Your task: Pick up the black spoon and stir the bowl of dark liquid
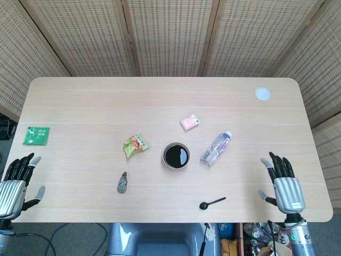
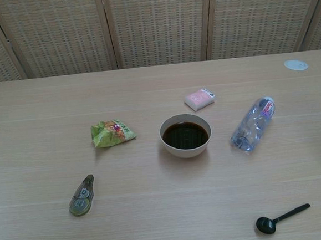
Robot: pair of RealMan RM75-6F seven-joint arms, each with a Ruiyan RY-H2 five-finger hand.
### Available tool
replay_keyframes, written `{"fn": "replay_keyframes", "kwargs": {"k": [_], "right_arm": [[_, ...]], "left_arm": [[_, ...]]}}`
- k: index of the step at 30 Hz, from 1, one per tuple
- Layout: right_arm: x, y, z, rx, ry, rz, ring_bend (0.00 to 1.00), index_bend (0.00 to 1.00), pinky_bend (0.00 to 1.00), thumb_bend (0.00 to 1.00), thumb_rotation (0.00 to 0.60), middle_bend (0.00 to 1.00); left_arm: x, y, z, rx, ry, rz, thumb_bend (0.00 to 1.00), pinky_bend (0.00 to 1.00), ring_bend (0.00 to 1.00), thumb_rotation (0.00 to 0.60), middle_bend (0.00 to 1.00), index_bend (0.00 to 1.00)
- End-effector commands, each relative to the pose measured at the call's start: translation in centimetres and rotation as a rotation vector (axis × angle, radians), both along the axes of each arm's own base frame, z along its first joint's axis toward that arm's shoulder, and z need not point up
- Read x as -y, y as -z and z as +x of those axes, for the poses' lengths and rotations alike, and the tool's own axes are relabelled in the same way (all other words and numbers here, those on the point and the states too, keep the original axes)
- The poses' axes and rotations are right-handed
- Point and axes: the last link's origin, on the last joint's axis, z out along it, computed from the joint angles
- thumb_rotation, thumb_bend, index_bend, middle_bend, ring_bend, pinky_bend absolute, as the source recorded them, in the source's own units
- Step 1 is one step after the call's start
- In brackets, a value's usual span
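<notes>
A small black spoon [image 1: 211, 202] [image 2: 281, 219] lies flat near the table's front edge, bowl end to the left. The white bowl of dark liquid [image 1: 176, 156] [image 2: 185, 135] stands upright mid-table, behind and left of the spoon. My right hand [image 1: 281, 181] hovers at the front right with fingers spread and nothing in it, well to the right of the spoon. At the front left corner my left hand [image 1: 16, 184] is likewise spread and empty. Neither hand shows in the chest view.
A clear plastic bottle [image 1: 217, 149] [image 2: 252, 124] lies on its side right of the bowl. A pink packet [image 1: 189, 122] sits behind the bowl, a green snack bag [image 1: 135, 145] to its left, a correction-tape dispenser [image 1: 122, 183] front left, a green sachet [image 1: 37, 135] far left, a white disc [image 1: 262, 94] back right.
</notes>
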Motion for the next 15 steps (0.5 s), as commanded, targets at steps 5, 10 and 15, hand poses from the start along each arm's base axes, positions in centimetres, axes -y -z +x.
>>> {"fn": "replay_keyframes", "kwargs": {"k": [5,10,15], "right_arm": [[0.12,0.13,-0.17,0.002,0.000,0.003,0.00,0.18,0.00,0.31,0.600,0.07],[0.22,0.16,-0.33,0.001,0.001,0.004,0.00,0.18,0.00,0.31,0.600,0.08],[0.26,0.02,-0.36,0.001,0.000,-0.001,0.00,0.19,0.00,0.31,0.600,0.09]], "left_arm": [[0.03,-0.09,-0.11,-0.011,-0.006,-0.002,0.41,0.00,0.00,0.600,0.00,0.00],[0.13,-0.12,-0.16,-0.014,-0.011,-0.001,0.41,0.00,0.00,0.600,0.00,0.00],[0.04,0.05,-0.11,-0.013,-0.011,-0.004,0.41,0.00,0.00,0.600,0.00,0.00]]}}
